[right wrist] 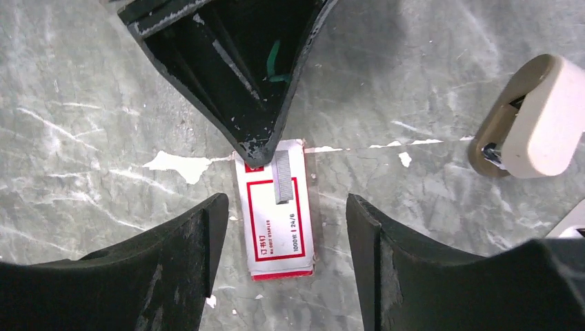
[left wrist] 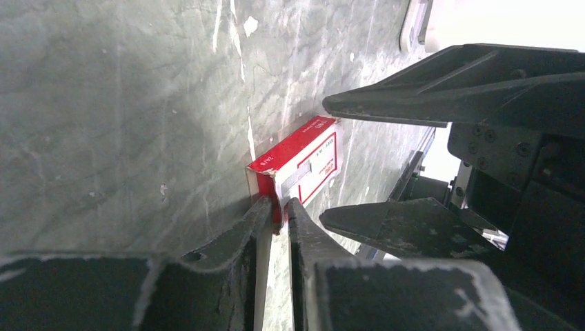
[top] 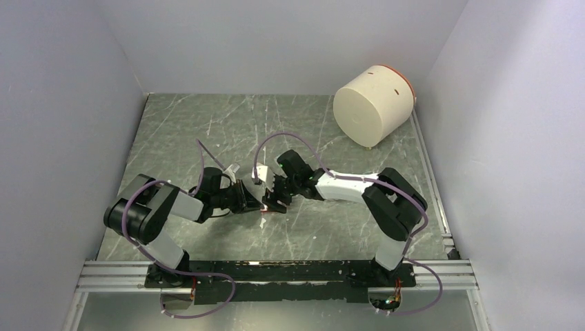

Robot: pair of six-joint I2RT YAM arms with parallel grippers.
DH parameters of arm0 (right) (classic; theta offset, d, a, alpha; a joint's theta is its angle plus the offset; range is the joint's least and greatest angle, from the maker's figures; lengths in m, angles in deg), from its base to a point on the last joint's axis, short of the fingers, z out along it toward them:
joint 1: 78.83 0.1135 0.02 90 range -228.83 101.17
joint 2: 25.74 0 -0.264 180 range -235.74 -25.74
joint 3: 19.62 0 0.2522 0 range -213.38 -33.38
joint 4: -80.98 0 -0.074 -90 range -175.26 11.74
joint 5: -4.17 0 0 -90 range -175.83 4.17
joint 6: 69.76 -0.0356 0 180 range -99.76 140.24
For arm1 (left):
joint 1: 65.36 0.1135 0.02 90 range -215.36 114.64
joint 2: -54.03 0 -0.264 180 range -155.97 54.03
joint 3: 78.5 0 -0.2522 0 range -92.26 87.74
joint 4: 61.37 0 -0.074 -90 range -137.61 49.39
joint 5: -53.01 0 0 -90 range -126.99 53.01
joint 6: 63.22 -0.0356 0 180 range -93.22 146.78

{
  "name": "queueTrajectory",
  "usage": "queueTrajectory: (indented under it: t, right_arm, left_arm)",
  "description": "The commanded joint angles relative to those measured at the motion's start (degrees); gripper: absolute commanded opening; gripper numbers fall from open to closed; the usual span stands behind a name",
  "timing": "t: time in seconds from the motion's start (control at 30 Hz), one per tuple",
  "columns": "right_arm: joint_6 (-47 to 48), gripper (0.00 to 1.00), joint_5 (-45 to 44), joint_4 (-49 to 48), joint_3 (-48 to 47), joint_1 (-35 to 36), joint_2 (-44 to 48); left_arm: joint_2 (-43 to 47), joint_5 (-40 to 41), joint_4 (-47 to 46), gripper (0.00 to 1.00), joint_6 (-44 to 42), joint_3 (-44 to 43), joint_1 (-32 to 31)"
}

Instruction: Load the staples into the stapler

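Note:
A small red-and-white staple box [right wrist: 276, 234] lies flat on the table. A short grey strip of staples [right wrist: 281, 178] rests on its white label. My left gripper [left wrist: 279, 207] is shut on the box's red end edge, and its dark tip [right wrist: 259, 141] comes in from the top of the right wrist view. My right gripper [right wrist: 286, 203] is open wide, one finger on each side of the box, touching neither side. The cream stapler [right wrist: 531, 117] lies just behind the box, also seen as a white shape [top: 261, 174] behind both grippers.
A large cream cylinder [top: 372, 103] lies on its side at the back right. White walls close in the marbled grey table [top: 207, 131] on three sides. White scuffs [right wrist: 176, 164] mark the surface near the box.

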State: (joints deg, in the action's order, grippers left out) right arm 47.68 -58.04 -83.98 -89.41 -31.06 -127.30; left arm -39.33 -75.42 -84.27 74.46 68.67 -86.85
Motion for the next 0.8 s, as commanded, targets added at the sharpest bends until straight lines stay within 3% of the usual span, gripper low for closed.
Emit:
queueTrajectory:
  t: [0.0, 0.23, 0.77]
  right_arm:
    - [4.0, 0.66, 1.0, 4.6, -0.4, -0.2, 0.1]
    - [5.3, 0.63, -0.4, 5.7, -1.5, -0.2, -2.2]
    - [5.0, 0.42, -0.8, 3.3, -1.8, 0.8, -4.5]
  left_arm:
    - [-0.2, -2.0, -2.5, 0.21, -0.1, -1.0, 0.3]
    - [-1.6, -4.4, -5.8, 0.24, 3.0, -0.9, 0.4]
    - [-5.8, -5.7, -10.8, 0.21, 4.5, -0.4, 0.6]
